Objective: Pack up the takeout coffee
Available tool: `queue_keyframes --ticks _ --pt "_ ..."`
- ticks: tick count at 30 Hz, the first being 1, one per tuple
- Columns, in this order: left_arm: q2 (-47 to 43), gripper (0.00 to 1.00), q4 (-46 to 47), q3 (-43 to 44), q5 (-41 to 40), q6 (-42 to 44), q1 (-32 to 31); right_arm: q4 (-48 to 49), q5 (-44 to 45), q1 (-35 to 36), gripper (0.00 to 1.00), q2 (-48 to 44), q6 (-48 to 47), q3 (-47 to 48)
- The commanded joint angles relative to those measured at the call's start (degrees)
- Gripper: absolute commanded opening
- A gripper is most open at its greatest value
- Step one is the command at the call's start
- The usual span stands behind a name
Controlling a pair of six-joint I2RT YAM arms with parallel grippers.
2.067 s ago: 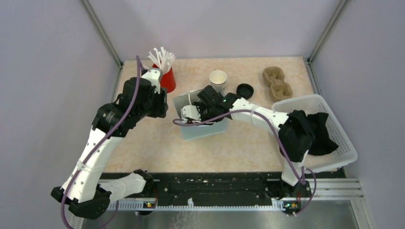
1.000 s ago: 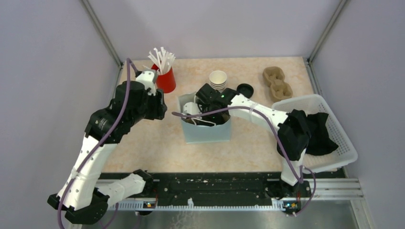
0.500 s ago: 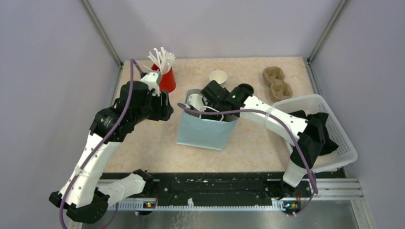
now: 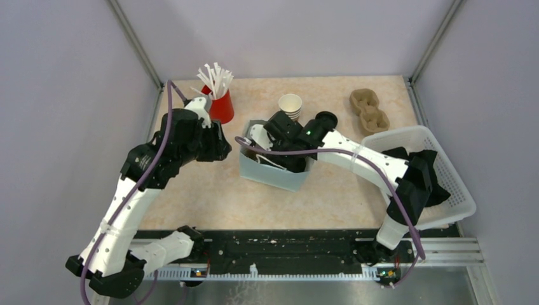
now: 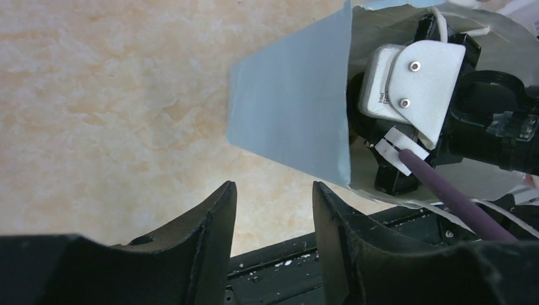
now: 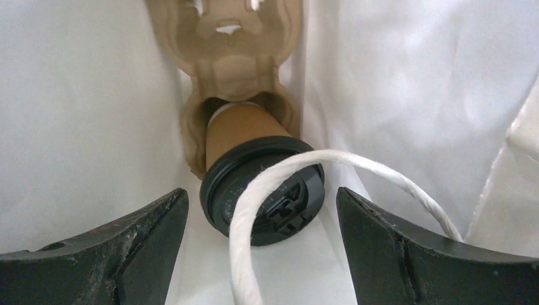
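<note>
The takeout coffee point(image 6: 245, 136), a brown paper cup with a black lid point(image 6: 264, 190), lies seated in a brown cardboard carrier point(image 6: 222, 38) inside the light blue paper bag point(image 4: 276, 175). The bag's white cord handle point(image 6: 254, 216) loops across the lid. My right gripper point(image 6: 260, 194) is open inside the bag, one finger on each side of the lid, not touching it. In the top view the right wrist reaches into the bag's mouth. My left gripper point(image 5: 273, 190) is open and empty, just left of the bag point(image 5: 292, 114); it also shows in the top view point(image 4: 216, 143).
A red cup of white straws point(image 4: 222, 107) stands at the back left. A stack of lidless white cups point(image 4: 290, 105) and a loose black lid point(image 4: 326, 119) sit behind the bag. A second cardboard carrier point(image 4: 368, 109) lies at the back right. A white basket point(image 4: 407, 132) holds dark items.
The bag, lying open two seconds ago, was raised upright around my right gripper and now sits lower, leaning back. My left arm has barely moved.
</note>
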Motion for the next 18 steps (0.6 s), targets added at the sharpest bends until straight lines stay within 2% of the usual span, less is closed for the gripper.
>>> queue_keyframes --ticks 1,9,14,18 --pt "1.3 0.55 0.4 2.7 1.0 -2.2 1.4 2.9 0.6 0.4 0.85 -1.3 1.6 -1.6" --pt "2.7 0.59 1.6 1.8 6.6 -1.7 4.1 -0.5 -0.7 0.9 0.81 -0.9 2.9 2.6" --pt "3.5 0.59 1.6 2.0 6.9 -1.5 4.5 -2.9 -0.4 2.3 0.89 0.3 6.3 7.8" --pt "4.2 0.59 1.8 2.4 7.5 -1.0 4.5 -3.5 -0.3 3.0 0.91 0.1 8.8 11.2"
